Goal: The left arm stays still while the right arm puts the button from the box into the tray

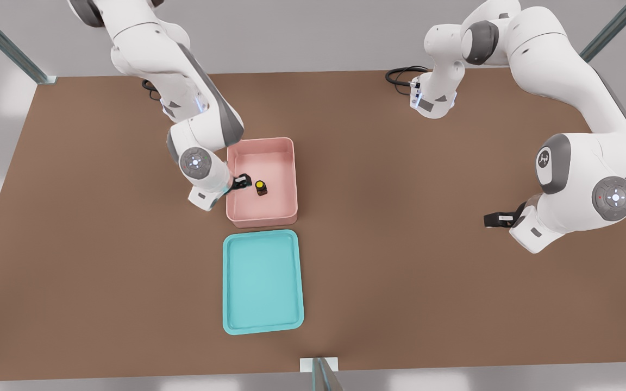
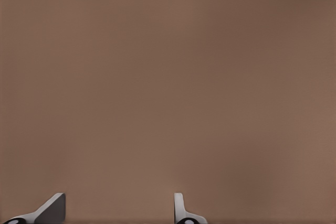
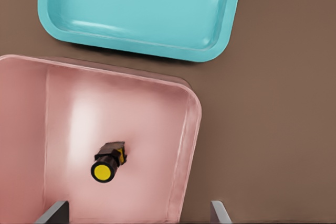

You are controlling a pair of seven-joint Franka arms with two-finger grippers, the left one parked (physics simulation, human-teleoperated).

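Your claw (image 1: 242, 182) is hovering spread open over the pink box's wall beside the button (image 1: 261, 188), which looks light, rigid and tiny; try pinching its dark body below the yellow cap.

A flat brown table (image 1: 400, 244) carries everything. The pale pink box (image 1: 290, 179) sits directly on it near the middle. Using the box as the landmark, the teal tray (image 1: 261, 320) lies flat on the table just beside the box's nearer short end, apart from it by a narrow strip of bare brown. The gripper (image 1: 242, 182) hangs over the box's wall on the front view's left, its fingers spread.
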